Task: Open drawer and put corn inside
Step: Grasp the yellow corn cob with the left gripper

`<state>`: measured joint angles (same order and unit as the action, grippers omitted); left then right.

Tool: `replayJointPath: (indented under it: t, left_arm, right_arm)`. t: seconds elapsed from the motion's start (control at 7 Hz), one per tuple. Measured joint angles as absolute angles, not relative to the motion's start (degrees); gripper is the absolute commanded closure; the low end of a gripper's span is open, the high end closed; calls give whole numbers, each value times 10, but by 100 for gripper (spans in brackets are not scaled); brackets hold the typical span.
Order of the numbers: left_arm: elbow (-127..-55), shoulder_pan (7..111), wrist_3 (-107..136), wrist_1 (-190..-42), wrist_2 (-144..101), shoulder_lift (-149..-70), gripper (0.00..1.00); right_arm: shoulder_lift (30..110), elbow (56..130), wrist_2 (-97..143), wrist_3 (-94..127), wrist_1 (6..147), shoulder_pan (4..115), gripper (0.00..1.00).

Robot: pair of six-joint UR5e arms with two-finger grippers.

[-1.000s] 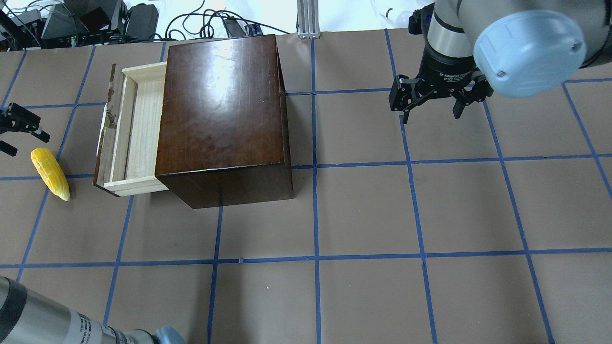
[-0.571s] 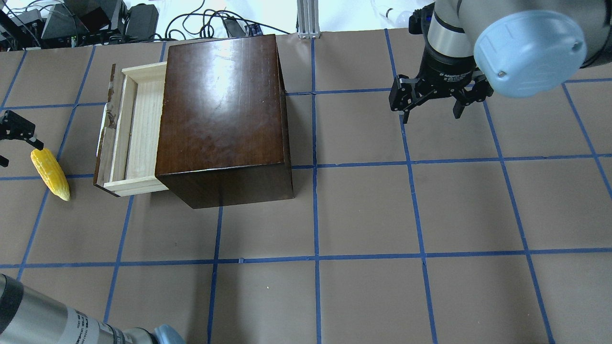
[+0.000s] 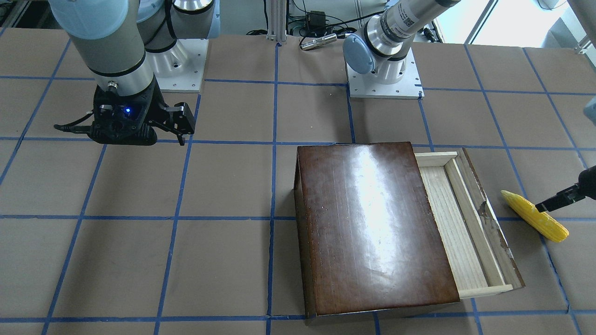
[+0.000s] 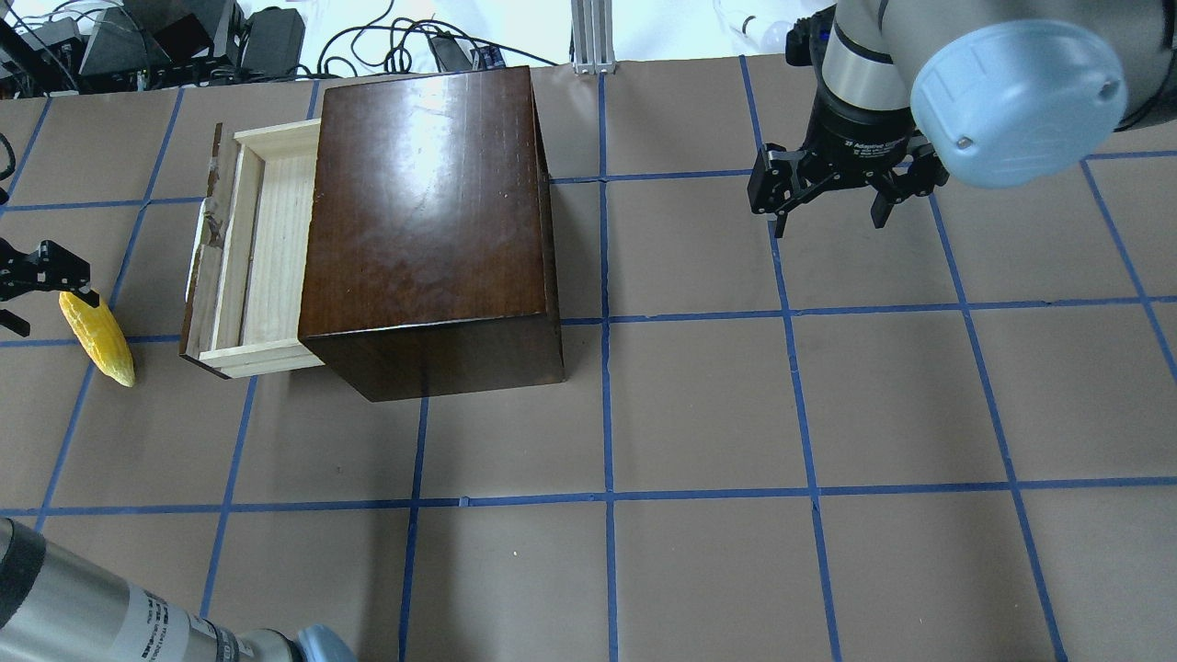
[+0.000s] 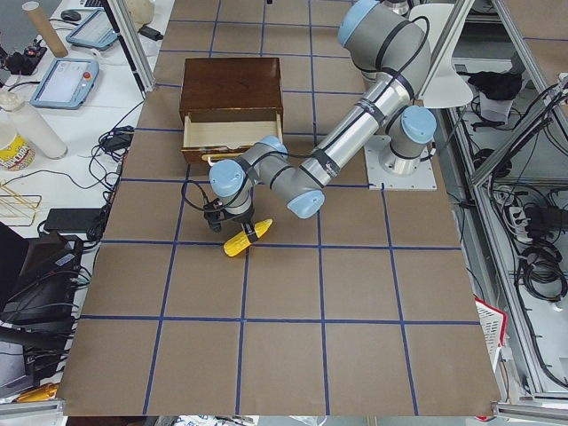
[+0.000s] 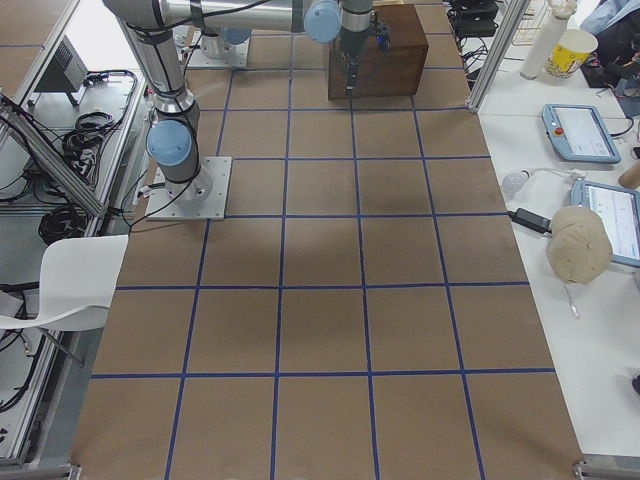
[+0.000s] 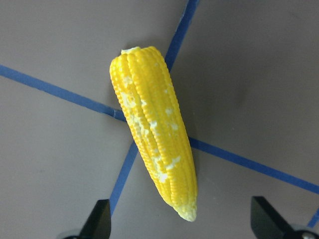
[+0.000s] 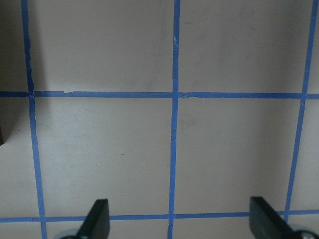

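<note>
The yellow corn lies on the table left of the drawer; it also shows in the front view and the left wrist view. The drawer stands pulled out of the dark-brown box, its pale tray empty and its chipped front panel facing the corn. My left gripper is open just above the corn and not touching it. In the left wrist view my left gripper has the corn's pointed end between its fingertips. My right gripper is open and empty, far right of the box.
The table is brown paper with a blue tape grid. Cables and gear lie beyond the far edge. The arm bases stand behind the box in the front view. The box also shows in the left view.
My left gripper has moved toward the corn and a little to the right, and now hangs over its middle. The corn, the drawer and the right arm have not moved.
</note>
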<state>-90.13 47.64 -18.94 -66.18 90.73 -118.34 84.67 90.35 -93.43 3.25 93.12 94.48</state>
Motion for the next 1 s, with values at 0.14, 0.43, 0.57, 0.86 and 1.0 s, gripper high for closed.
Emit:
replayJointPath:
  t: [0.14, 0.43, 0.57, 0.86, 1.0]
  left_arm:
    - [-915, 476, -189, -639, 908, -1188, 0]
    - [-917, 476, -190, -626, 907, -1212, 0]
    - [-914, 476, -189, -618, 907, -1223, 11]
    - [-909, 476, -187, -596, 907, -1239, 78]
    - [-906, 476, -188, -591, 906, -1244, 100]
  right_arm:
    - [847, 904, -934, 33, 931, 945, 0]
    - [847, 904, -933, 33, 931, 945, 0]
    - [847, 904, -933, 33, 931, 945, 0]
    - [847, 904, -934, 33, 931, 945, 0]
    - [847, 904, -934, 33, 931, 945, 0]
